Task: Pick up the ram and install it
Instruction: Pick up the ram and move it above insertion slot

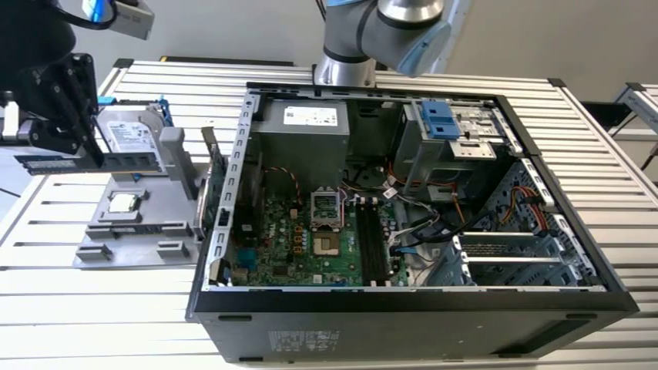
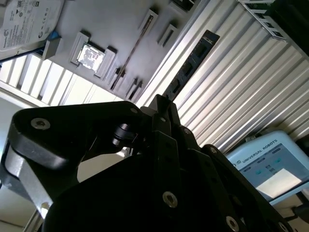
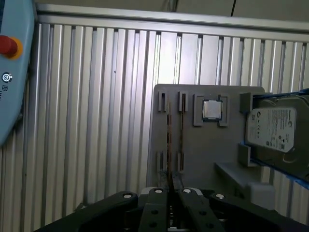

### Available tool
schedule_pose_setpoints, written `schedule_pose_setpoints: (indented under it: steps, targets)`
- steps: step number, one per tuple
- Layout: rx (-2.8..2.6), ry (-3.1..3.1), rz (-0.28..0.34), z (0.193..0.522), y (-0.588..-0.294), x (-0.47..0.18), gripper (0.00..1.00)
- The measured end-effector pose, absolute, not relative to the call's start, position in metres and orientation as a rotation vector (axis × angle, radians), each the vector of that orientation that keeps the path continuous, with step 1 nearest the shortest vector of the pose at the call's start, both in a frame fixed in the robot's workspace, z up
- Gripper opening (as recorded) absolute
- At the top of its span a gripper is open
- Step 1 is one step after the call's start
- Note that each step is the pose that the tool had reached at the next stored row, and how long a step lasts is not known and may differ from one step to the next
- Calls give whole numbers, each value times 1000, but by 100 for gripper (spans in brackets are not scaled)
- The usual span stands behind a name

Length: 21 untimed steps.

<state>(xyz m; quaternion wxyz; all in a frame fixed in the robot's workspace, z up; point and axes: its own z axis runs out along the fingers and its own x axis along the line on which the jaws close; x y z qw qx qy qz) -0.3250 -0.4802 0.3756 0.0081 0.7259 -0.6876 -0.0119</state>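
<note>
A: Where is the ram (image 1: 129,162)?

B: It is high at the exterior view's left. It lies level in the air above the grey fixture plate (image 1: 165,208), well apart from the open computer case (image 1: 411,316). The gripper (image 1: 88,158) has its black fingers closed tight on the stick, and the stretch between them is hidden.

A: Do the wrist views bear that out?

B: They do. In the first wrist view the stick is edge-on, a thin line running out from the pressed-together fingertips (image 3: 159,195), so its chips cannot be made out. In the second wrist view its dark flat side juts out over the slatted aluminium table (image 2: 251,77).

A: What is cut off?

B: The hard drive (image 1: 129,131) with blue clips stands on the plate just above the ram in the exterior view, and the frame edge crops it in both wrist views. The arm (image 1: 347,46) runs off the top of the exterior view.

A: And inside the case?

B: The motherboard (image 1: 298,239) lies in plain view. Its long dark memory slots (image 1: 368,239) show, but whether anything sits in them is hard to tell.
</note>
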Motion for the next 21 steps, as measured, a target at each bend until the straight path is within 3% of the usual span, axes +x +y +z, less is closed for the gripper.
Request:
schedule_pose_setpoints:
  steps: [21]
  targets:
    - [2270,-2148,-37,376,-480,-299,0]
